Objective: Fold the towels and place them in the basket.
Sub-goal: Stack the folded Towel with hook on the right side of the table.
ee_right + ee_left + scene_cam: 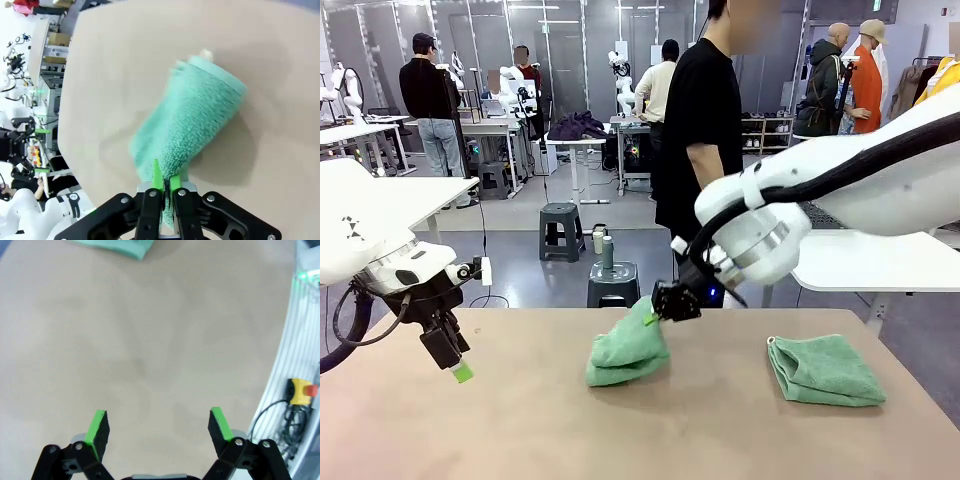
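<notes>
A mint-green towel [628,355] hangs bunched over the middle of the table, its lower end resting on the top. My right gripper [658,310] is shut on its upper corner; in the right wrist view the green pads [158,176] pinch the towel [195,115], which drapes away from them. A second towel [825,369] lies folded flat at the right of the table. My left gripper [457,367] hovers low over the left side, open and empty, with its fingers [97,427] spread over bare table. An edge of a towel [115,246] shows at the top of the left wrist view. The basket is out of view.
The tan table [520,430] is bare across its left and front. A person in black [700,120] stands behind the far edge. A grey stool [613,285] sits just beyond the table. A rail with a yellow and red stop button [300,390] runs along the table's side.
</notes>
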Robot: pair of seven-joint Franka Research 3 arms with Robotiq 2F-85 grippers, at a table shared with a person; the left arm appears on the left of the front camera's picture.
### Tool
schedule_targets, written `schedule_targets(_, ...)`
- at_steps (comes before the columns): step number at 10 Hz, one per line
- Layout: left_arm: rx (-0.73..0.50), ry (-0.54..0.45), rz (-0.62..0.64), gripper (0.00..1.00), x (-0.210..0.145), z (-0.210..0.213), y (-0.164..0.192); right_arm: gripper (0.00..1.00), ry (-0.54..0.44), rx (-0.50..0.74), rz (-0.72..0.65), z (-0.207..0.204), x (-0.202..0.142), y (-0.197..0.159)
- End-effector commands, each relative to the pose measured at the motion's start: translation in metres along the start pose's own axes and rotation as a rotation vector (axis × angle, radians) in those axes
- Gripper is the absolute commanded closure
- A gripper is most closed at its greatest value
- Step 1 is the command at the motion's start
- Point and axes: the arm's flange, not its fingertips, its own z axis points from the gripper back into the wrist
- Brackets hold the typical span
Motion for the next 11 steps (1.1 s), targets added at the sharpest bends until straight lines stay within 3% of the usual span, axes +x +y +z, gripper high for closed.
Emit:
schedule_targets(1, 0.001, 0.011, -0.002, 0.00, 0.002, 0.002, 0.003, 0.95, 0.046, -0.103, 0.039, 0.032, 0.001, 0.026)
schedule_targets(4, 0.001, 0.011, -0.002, 0.00, 0.002, 0.002, 0.003, 0.95, 0.138, -0.254, 0.097, 0.090, 0.012, 0.039)
schedule_targets(6, 0.001, 0.011, -0.002, 0.00, 0.002, 0.002, 0.003, 0.95, 0.129, -0.341, 0.159, 0.131, 0.011, 0.029)
schedule_targets(11, 0.001, 0.011, -0.002, 0.00, 0.002, 0.002, 0.003, 0.95, 0.073, -0.237, 0.111, 0.220, -0.012, -0.025)
